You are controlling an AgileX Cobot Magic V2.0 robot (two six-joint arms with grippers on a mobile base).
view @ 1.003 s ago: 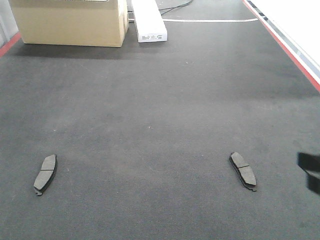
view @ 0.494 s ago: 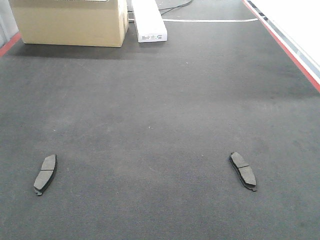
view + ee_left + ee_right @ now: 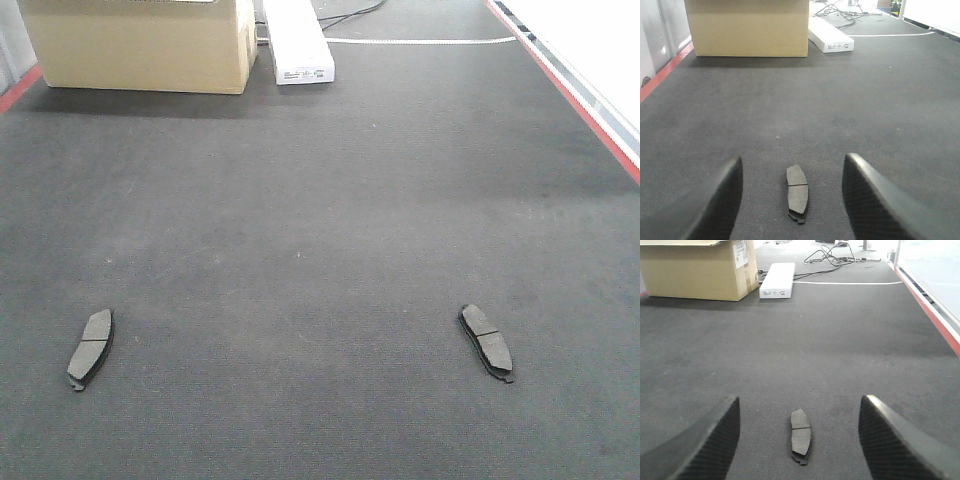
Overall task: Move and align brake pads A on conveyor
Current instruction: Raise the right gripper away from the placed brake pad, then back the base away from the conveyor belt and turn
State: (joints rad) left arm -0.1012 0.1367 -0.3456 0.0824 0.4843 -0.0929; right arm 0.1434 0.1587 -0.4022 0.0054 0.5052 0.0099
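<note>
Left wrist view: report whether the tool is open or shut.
Open. The left tool has two black textured fingers wide apart, with the small grey-brown curved brake pad lying on the dark charcoal belt between them.

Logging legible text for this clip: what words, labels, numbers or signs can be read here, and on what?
Nothing is legible in any view.
White box: dark print on its near end, too small and blurred to read.
Cardboard box: white sticker with print, too blurred to read.
Left brake pad, right brake pad: no markings visible.
</note>
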